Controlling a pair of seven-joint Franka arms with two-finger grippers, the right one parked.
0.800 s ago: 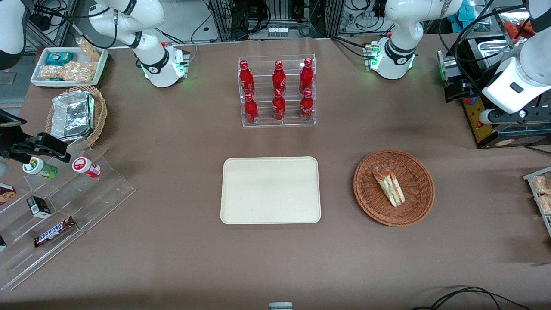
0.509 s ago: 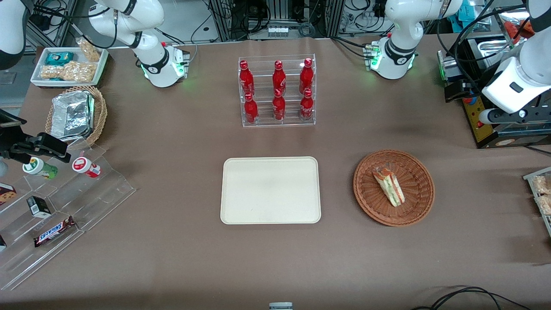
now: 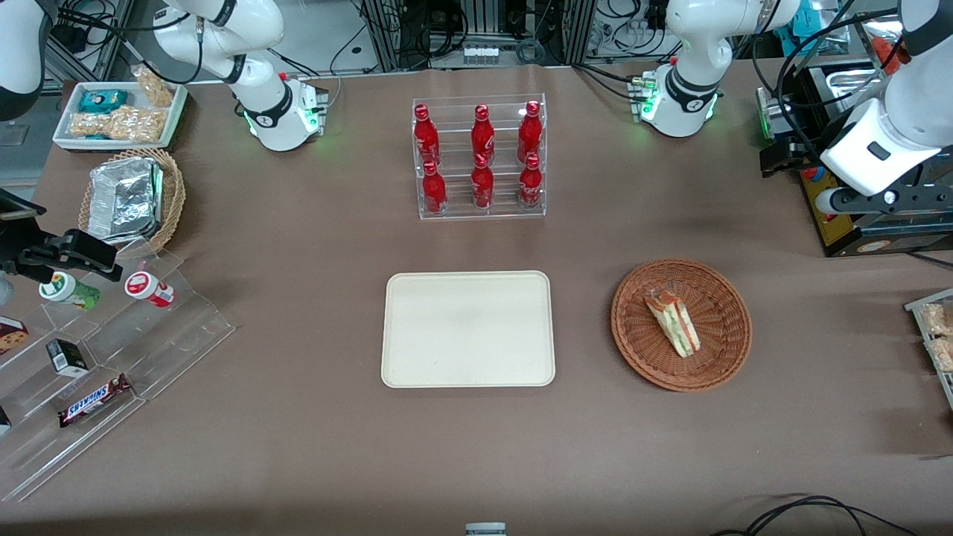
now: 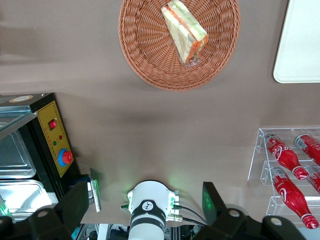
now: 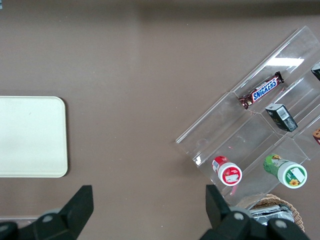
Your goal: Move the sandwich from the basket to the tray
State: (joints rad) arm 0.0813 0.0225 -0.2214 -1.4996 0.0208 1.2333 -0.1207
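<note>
You can read "SNICKERS" on the chocolate bar lying in the clear acrylic rack.

A brown-covered bench carries everything. Near its middle lies the cream tray, flat and bare. Beside it, toward the working arm's end, sits the reddish-brown basket. Farther from the front camera than the tray stands a clear rack of red bottles. Toward the parked arm's end lie a stepped clear display, a tan wicker basket and a white snack tray. The tool hangs above the bench, fingers spread apart.
</note>
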